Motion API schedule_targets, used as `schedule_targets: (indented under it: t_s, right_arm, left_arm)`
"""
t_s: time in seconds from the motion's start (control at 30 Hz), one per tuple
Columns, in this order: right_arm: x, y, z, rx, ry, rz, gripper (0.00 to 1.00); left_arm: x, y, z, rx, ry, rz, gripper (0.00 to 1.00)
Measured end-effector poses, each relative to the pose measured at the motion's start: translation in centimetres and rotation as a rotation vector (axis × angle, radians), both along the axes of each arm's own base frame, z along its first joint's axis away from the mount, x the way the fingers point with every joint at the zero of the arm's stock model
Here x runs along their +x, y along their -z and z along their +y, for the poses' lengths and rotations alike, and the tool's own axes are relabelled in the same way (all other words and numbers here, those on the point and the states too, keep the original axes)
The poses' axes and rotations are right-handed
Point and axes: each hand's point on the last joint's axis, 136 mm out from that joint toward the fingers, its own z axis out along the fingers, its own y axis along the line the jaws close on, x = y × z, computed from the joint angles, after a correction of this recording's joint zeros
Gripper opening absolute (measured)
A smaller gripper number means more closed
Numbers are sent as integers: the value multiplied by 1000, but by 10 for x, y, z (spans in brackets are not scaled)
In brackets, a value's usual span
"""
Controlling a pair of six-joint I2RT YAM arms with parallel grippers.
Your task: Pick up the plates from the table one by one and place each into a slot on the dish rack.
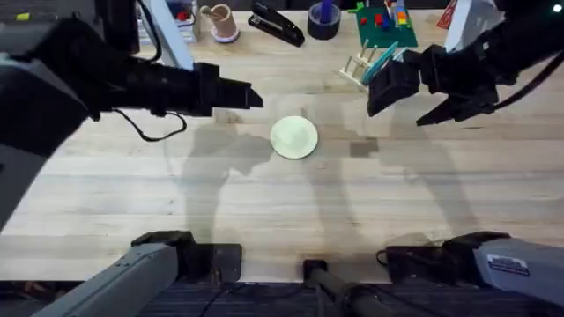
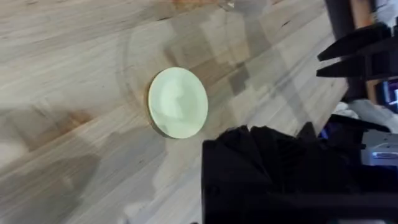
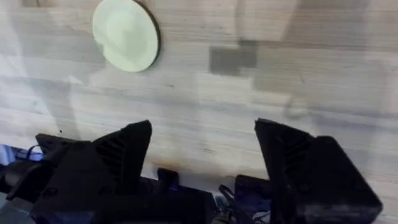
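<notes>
The pale cream-yellow plate [image 1: 293,137] lies flat on the bare wooden counter [image 1: 264,211], close to the middle of the overhead view and touched by nothing. From it, the dish rack [image 1: 361,66] stands toward 1 o'clock at the far side of the counter, with the light blue plate [image 1: 382,60] standing on edge among its pegs, just in front of a green board [image 1: 384,28].

The right hand [image 1: 414,104] hovers above the counter at about 2 o'clock from the cream plate, just beside the rack, its two black fingers spread wide and holding nothing. The left hand [image 1: 251,98] hangs at about 10 o'clock from the plate, near it but apart; its fingers are shut.
</notes>
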Motion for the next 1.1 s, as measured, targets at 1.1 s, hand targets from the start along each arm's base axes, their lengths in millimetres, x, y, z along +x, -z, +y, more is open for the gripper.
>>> schedule_targets:
  t_s: [1.1]
  right_arm:
    - [0,0,0,0,0,-1,995]
  left_arm:
    - [19,89,-15,-122,51,178,43]
